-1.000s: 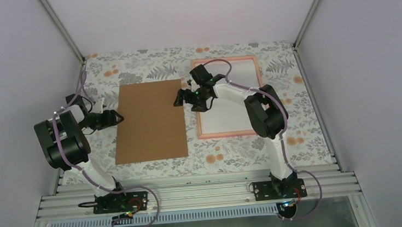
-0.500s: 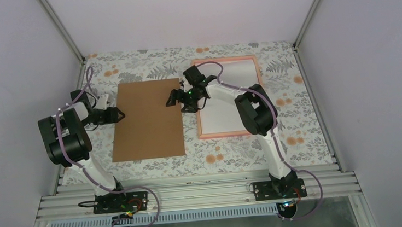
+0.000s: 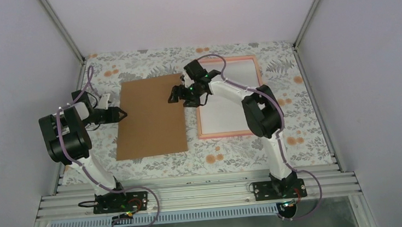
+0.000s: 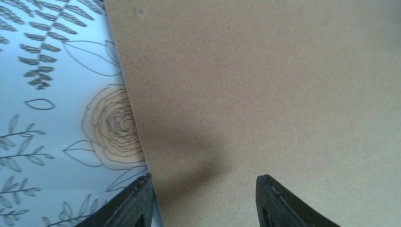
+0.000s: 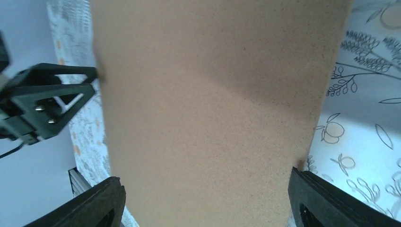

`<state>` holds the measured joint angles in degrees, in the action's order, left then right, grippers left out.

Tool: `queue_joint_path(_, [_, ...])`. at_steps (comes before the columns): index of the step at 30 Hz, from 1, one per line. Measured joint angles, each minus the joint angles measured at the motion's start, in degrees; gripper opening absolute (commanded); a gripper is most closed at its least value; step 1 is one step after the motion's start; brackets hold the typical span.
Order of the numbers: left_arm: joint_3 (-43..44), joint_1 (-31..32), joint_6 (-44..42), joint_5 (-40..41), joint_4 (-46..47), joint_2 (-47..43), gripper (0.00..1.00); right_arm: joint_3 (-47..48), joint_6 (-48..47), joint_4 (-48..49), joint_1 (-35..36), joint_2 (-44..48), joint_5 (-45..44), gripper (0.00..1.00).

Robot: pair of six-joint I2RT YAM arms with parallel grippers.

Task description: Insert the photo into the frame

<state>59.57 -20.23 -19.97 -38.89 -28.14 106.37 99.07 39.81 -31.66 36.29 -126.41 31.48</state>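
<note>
Overhead, the left gripper (image 3: 117, 115) sits at the left edge of a flat brown cardboard board (image 3: 151, 118), left of centre in the top view. Its black fingers (image 4: 276, 203) stand apart with nothing clamped. In its wrist view one finger is over the floral cloth and the other over the board, so they straddle the board's edge.

The right gripper (image 3: 177, 95) hovers at the board's upper right corner. Its fingers (image 5: 101, 205) are spread wide and hold nothing. Its own camera shows the brown surface filling the space between them, with the left gripper at the far side.

The board lies on the table (image 3: 297, 110), which is covered in pale cloth printed with grey leaves and orange flowers.

Just right of the board, with a strip of cloth between them, lies the thin pink rectangular picture frame (image 3: 228, 135). It occupies the upper right of centre in the top view and lies flat, its long sides running away from the arm bases. Its narrow pink border encloses a plain white area. The right arm crosses above its upper left corner.
</note>
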Motion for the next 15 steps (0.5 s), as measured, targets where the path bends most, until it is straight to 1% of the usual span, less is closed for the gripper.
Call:
queue_joint_path(5, [-0.83, 1.46, 0.07, -2.36, -0.59, -0.26, 0.54, -2.36, -1.6, -0.22, -1.16, 7.32, -0.9, 0.84])
queue_joint_path(10, [-1.68, 6.29, 0.55, -4.72, -2.16, -0.5, 0.54, -8.39, -3.28, 0.98, -4.42, 14.05, -0.83, 0.85])
queue_joint_path(15, [-2.25, 9.66, 2.14, -6.69, -2.54, -0.42, 0.54, -13.99, -6.03, 0.7, -7.52, 15.45, -1.66, 0.85])
